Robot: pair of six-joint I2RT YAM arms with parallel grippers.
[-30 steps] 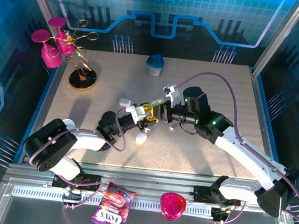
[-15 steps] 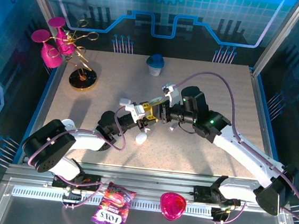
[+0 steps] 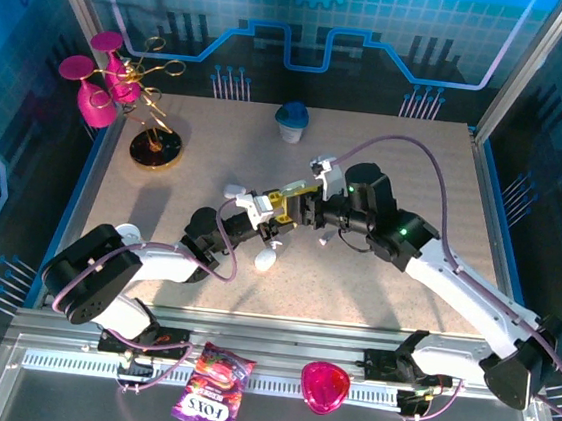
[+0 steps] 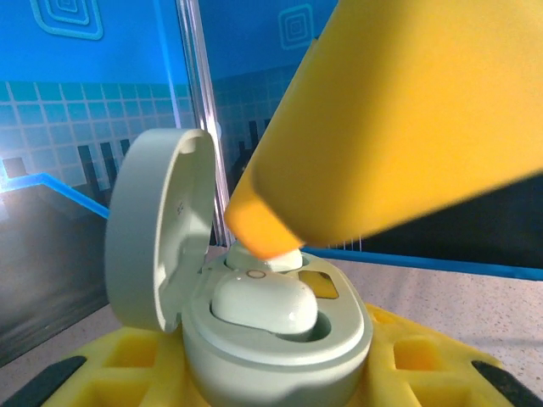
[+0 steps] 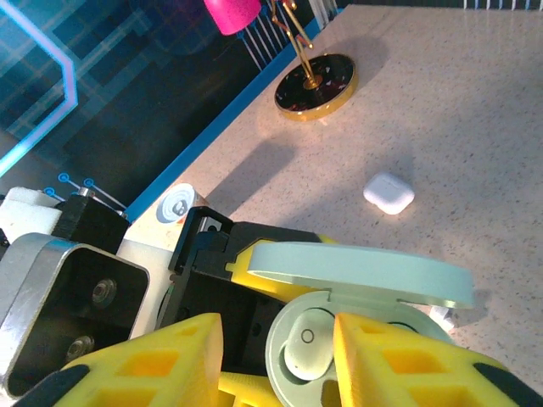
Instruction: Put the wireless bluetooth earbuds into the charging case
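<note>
Barely anything is changed from half a second ago: the left gripper [image 3: 272,218] and right gripper [image 3: 299,207] are still met at the centre of the speckled beige tabletop [image 3: 398,152], and the right wrist is shifted only a hair. The mint-green rounded plastic charging case [image 4: 280,339] is kept clamped between the left gripper's closed yellow fingers, with its lid [image 4: 157,229] swung up. One small white-grey plastic earbud [image 4: 263,307] is seated in its well. A second earbud [image 4: 265,254] is touched from above by one yellow fingertip [image 4: 254,229] of the right gripper, whose jaws are partly open with nothing clamped. A white pebble-shaped plastic case [image 3: 265,259] is seen lying just at 6 o'clock of the grippers.
</note>
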